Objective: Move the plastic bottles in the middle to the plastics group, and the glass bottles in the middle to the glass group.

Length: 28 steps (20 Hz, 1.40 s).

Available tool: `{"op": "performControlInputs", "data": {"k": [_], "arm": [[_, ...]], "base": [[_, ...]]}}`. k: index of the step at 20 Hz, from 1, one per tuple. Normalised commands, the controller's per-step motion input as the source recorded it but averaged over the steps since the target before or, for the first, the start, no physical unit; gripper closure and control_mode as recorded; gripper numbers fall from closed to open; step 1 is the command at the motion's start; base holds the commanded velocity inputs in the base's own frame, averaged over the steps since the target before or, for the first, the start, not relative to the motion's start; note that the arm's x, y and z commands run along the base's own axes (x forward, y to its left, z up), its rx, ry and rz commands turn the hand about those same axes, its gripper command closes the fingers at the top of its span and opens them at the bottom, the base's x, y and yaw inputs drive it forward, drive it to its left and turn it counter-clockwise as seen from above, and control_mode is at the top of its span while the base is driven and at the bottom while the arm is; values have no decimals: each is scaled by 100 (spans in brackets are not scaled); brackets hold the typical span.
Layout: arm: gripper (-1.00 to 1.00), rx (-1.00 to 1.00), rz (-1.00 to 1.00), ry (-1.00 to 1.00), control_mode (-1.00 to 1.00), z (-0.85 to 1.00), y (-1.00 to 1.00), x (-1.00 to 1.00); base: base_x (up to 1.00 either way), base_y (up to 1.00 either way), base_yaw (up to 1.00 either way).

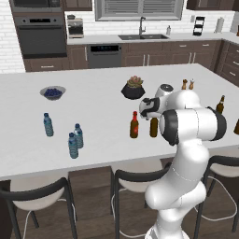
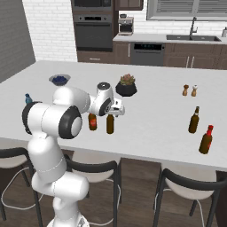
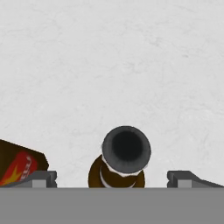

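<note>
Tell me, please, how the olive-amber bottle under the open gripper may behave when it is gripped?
The olive-amber bottle is tall and slim, so an off-centre touch from the gripper may tip it toward the red-topped bottle close beside it. It looks rigid, likely smooth glass, perhaps slippery.

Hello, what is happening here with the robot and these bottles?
The gripper hangs open right above the olive-amber bottle in the middle of the counter, not gripping it yet. The red-topped bottle stands next to it. Three water bottles stand to the left, two glass bottles to the right.
</note>
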Motion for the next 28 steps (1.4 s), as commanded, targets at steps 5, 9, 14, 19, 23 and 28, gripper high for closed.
{"op": "performControlInputs", "data": {"k": [5,9,14,19,23,28], "arm": [[-100,0,0,0,-100,0,0,3],[100,0,0,0,-100,0,0,5],[100,0,0,0,-100,0,0,0],[100,0,0,0,-100,0,0,0],[100,0,0,0,-100,0,0,0],[100,-1,0,0,-100,17,-1,0]], "base": [[0,0,0],[0,0,0],[0,0,0],[0,0,0],[0,0,0],[0,0,0]]}}
